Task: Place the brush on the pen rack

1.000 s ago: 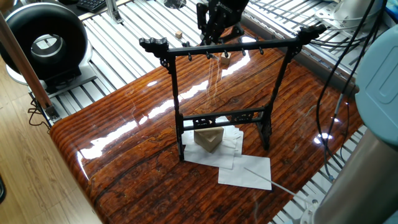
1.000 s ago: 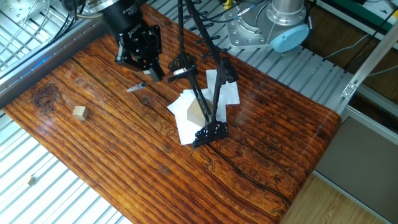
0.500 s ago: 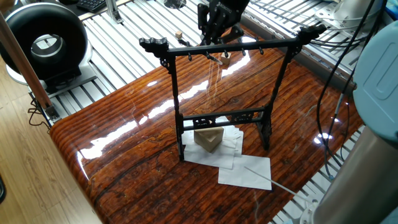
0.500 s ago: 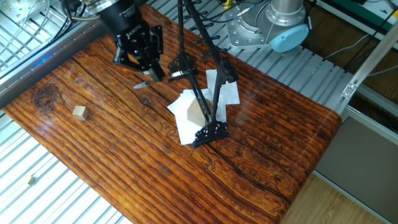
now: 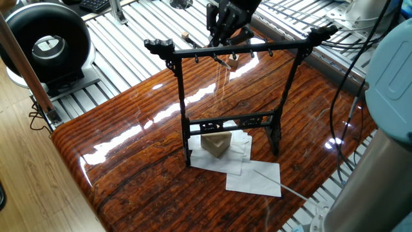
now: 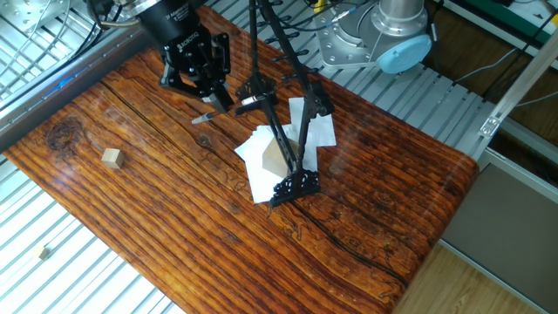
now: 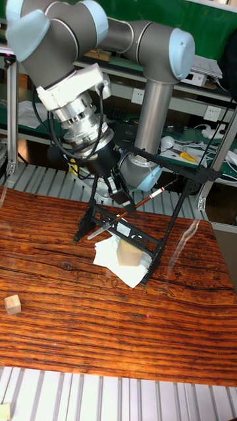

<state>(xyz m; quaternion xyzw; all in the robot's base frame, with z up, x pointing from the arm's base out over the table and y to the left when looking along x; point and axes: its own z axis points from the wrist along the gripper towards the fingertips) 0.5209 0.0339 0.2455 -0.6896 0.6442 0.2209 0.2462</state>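
The gripper [image 7: 124, 197] is closed on the brush [image 7: 125, 209], fingers pinched tight around the shaft near its middle, held up off the table [image 6: 174, 218]. In the tall fixed view the brush runs slanted through the fingers: a reddish-brown end with a pale tip sticks out up and away from the gripper toward the rack's top bar, the grey lower end sticks out down the other side. In the other fixed view the gripper [image 6: 209, 87] points down and the brush's [image 6: 206, 117] pale lower tip pokes out just below the fingers, above the wood. The pen rack [image 5: 225, 109] stands just beside the gripper, its top crossbar with the peg row right by the fingers; in one fixed view the gripper [image 5: 222, 29] sits just behind and above that crossbar, and whether brush and bar touch I cannot tell. Under the rack, lower than the gripper, lie white paper sheets [image 5: 254, 177] with a tan block [image 5: 215, 144] on them, between the rack's feet. A small wooden cube [image 6: 111, 157] sits well apart from the gripper on the table. In one fixed view a thin pale strip sticks out from the arm, in the air in front of the paper, far side of the rack from the gripper.
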